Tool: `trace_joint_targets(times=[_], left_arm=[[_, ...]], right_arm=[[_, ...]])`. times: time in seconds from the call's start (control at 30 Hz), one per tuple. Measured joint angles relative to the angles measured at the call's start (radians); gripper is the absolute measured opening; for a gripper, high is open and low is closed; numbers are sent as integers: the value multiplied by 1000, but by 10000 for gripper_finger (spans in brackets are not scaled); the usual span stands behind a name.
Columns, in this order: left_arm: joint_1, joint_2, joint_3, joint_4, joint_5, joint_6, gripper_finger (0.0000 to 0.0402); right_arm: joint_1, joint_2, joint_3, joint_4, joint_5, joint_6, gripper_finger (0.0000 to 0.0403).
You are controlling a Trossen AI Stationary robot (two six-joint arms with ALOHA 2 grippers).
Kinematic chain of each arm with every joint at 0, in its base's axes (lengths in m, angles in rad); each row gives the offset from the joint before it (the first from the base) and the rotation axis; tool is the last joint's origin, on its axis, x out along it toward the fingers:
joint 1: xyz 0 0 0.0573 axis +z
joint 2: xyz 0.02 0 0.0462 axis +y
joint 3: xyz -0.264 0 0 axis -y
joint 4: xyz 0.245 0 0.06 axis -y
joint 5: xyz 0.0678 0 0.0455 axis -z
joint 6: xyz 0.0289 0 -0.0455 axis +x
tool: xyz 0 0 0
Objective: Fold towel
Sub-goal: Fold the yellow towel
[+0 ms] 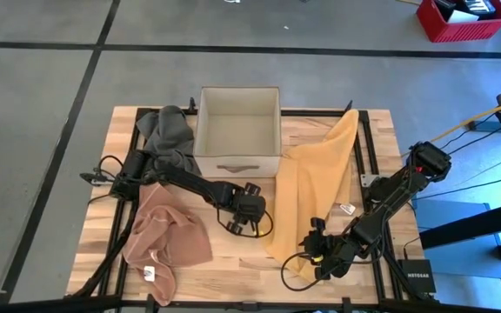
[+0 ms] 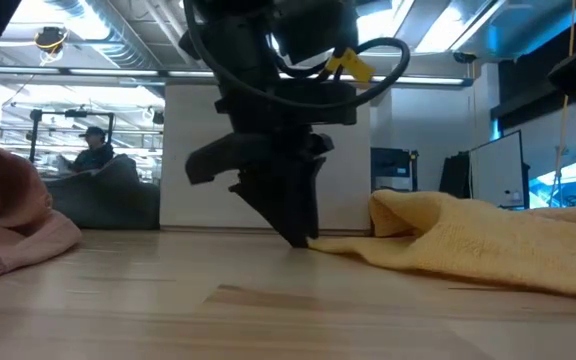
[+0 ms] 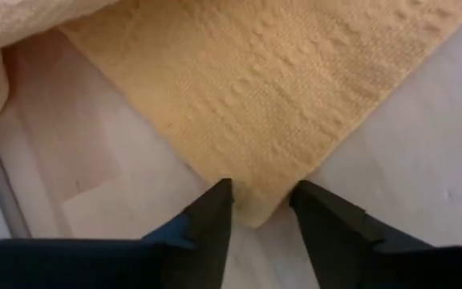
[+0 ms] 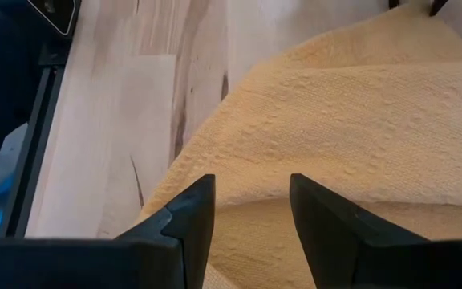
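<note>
A yellow towel [image 1: 320, 174] lies spread from the table's far right toward the near middle. My left gripper [image 1: 255, 222] points down at the towel's left corner [image 3: 255, 205]. It is open, with a finger on either side of that corner, which lies flat on the wood. In the low view its fingertips [image 2: 303, 238] reach the tabletop beside the towel [image 2: 488, 245]. My right gripper [image 1: 317, 252] is at the towel's near end, part open above it. My left gripper stands astride the towel's corner tip [image 3: 257, 215], coming from above; I cannot tell whether the fingers touch the cloth. My right gripper hovers above a raised fold of the towel's near end [image 4: 251, 189] with nothing between its two fingers, slanting down from the near right. That fold arches above a lower layer [image 4: 255, 241]; the rest lies on the table.
A white open box [image 1: 237, 130] stands at the far middle, with a grey cloth [image 1: 168, 135] to its left. A crumpled pink towel [image 1: 168, 243] lies near left. Bare wood lies between the pink and yellow towels. A person [image 2: 93, 150] sits beyond the table.
</note>
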Motion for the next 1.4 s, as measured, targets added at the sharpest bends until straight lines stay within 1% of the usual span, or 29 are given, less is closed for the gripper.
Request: trace_joint_targets(times=[0.2, 0.23, 0.33, 0.4, 0.5, 0.57, 0.63, 0.7, 0.77, 0.83, 0.97, 1.1, 1.13, 1.2, 1.33, 1.4], left_arm=[[-2, 3, 0, 16, 2, -115, 23], [-5, -1, 0, 17, 2, -142, 13], [-27, -20, -2, 15, -9, -243, 12], [-50, -38, -4, 2, -5, -316, 13], [-92, -83, -6, -48, 6, -440, 5], [-116, -105, -3, -69, 8, -542, 4], [-132, -106, -3, -77, -1, -633, 7], [-140, -102, -5, -63, -5, -684, 9], [-147, -104, -4, -66, 1, -687, 9], [-153, -105, -4, -69, -1, -699, 7], [-154, -103, -3, -63, -2, -703, 3], [-152, -100, -3, -65, -5, -686, 7], [-152, -100, -3, -64, -5, -682, 9], [-153, -101, -3, -64, -5, -682, 10], [-158, -101, -3, -63, -10, -674, 7], [-160, -101, -3, -64, -39, -656, 6]], right_arm=[[0, 0, 0, -1, 1, -7, 165], [0, 0, 0, -1, 1, -8, 165], [0, 0, 6, -23, -27, -9, 165], [9, 0, 27, -85, -86, 4, 165], [45, 0, 71, -216, -190, 68, 165], [80, 0, 98, -234, -217, 105, 165], [125, -1, 112, -186, -183, 111, 165], [173, -1, 109, -109, -104, 54, 165], [212, 8, 100, -41, -34, 16, 165], [237, 28, 90, 4, 1, 18, 165], [242, 99, 89, 119, -11, 25, 165], [213, 189, 94, 204, -76, -38, 165], [205, 207, 103, 200, -97, -67, 165], [195, 232, 128, 149, -105, -94, 165], [188, 265, 218, -3, -12, -114, 165], [189, 294, 271, -90, 2, -115, 165]])
